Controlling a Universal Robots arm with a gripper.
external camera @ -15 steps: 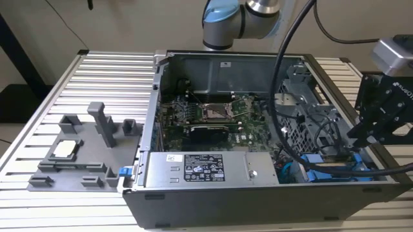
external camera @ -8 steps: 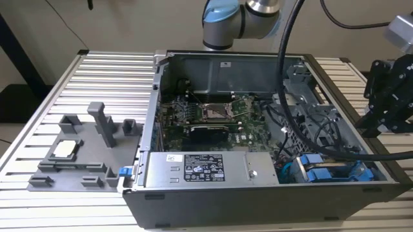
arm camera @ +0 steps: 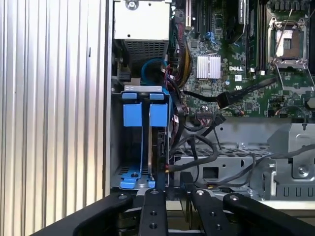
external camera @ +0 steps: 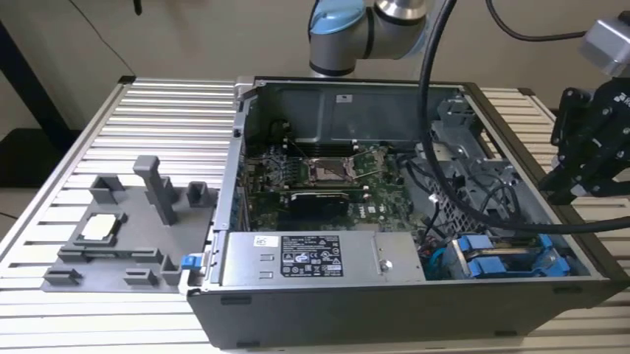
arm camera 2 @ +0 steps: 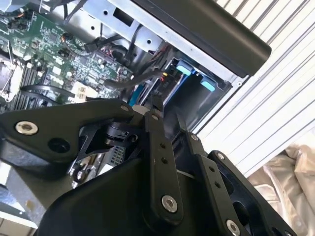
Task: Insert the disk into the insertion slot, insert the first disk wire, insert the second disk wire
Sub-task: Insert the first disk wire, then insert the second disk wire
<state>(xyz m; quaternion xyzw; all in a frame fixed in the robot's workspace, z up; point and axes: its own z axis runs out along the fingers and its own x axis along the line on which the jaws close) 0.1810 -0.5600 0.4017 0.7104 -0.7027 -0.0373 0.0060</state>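
Jaws on the one black gripper [external camera: 574, 184]: partly open, with a small gap. It hangs at the exterior view's right, over the rim of the one open computer case [external camera: 295, 313], near the corner where the insertion slot [arm camera: 116, 147] sits. Two blue carriers [arm camera: 133, 115] stand on edge side by side in that grey bay. The disk [arm camera: 159, 142] is seated in the one nearer the motherboard [arm camera: 231, 54]. Dark wires [arm camera: 197, 147] snake just beside the bay, too tangled to count, and one red-tipped end lies close to the disk's edge. Inside the case I count one labelled power supply [external camera: 315, 258] and one processor socket [external camera: 332, 171]. One grey fixture [external camera: 118, 236] rests on the ribbed table [external camera: 158, 110], right beside the case.
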